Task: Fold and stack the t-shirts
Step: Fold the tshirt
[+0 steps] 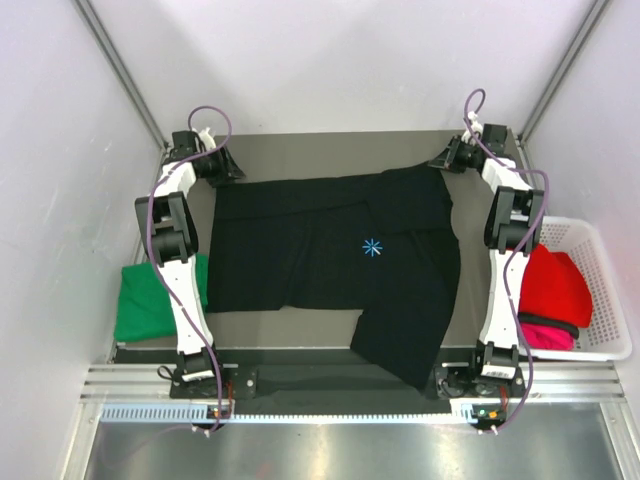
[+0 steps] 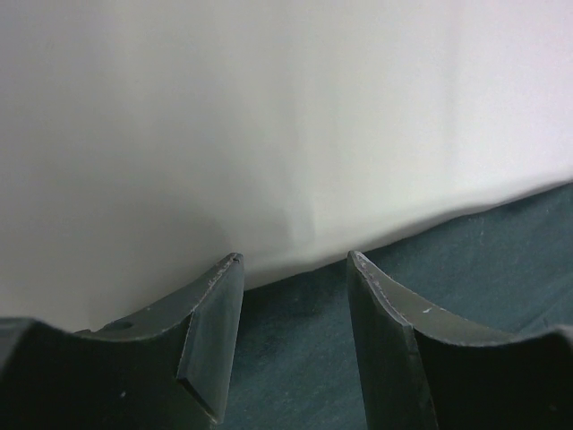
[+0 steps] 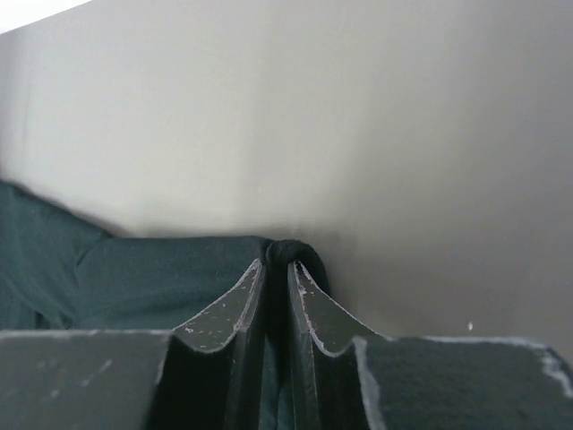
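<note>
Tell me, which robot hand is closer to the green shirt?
Left. The left gripper is far left, on the same side as the green shirt; the right gripper is far right, across the black shirt.

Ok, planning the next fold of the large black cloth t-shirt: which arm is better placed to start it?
Probably right. The right gripper is shut on a bunch of the large black cloth t-shirt at its far right corner; the left gripper is open at the far left, gripping nothing.
</note>
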{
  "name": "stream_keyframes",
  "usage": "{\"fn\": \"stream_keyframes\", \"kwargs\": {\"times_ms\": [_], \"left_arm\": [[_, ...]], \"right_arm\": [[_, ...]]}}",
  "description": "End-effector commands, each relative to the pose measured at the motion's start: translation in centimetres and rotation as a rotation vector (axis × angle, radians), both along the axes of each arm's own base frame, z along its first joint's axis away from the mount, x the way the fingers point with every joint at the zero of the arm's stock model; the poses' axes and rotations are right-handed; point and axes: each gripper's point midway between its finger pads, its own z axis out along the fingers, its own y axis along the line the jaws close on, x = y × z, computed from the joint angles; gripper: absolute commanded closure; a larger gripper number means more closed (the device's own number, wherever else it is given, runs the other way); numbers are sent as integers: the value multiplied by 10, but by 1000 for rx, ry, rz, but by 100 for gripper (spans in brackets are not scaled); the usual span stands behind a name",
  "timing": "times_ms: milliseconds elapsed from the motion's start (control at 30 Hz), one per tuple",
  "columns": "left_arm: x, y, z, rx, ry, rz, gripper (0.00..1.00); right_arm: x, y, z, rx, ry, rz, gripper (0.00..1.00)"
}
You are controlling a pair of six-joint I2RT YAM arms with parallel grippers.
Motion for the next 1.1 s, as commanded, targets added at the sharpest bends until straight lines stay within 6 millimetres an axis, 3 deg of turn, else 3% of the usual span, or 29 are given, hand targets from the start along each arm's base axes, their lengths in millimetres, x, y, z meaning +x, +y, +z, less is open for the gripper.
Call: {"fn": "stream_keyframes", "kwargs": {"times_ms": [0,133,400,567,900,1067], "left_arm": [[2,0,18,13,-43,2,45],[10,7,18,45,-51,39,45],[16,27,55,179,-131,68,40],[13,44,54,261,-112,113,39],[-15,62,80,339,-114,78,39],[-31,70,70,391,-51,53,39]], "right_arm": [[21,-7,11,-40,-87,-19,86],[23,-6,12,-42,-85,-29,82],[22,-10,11,-63,-78,-46,75],[20,-10,11,-78,-83,-33,69],[16,-8,6,-76,-76,-15,68],[15,-7,7,-75,-78,-10,68]]}}
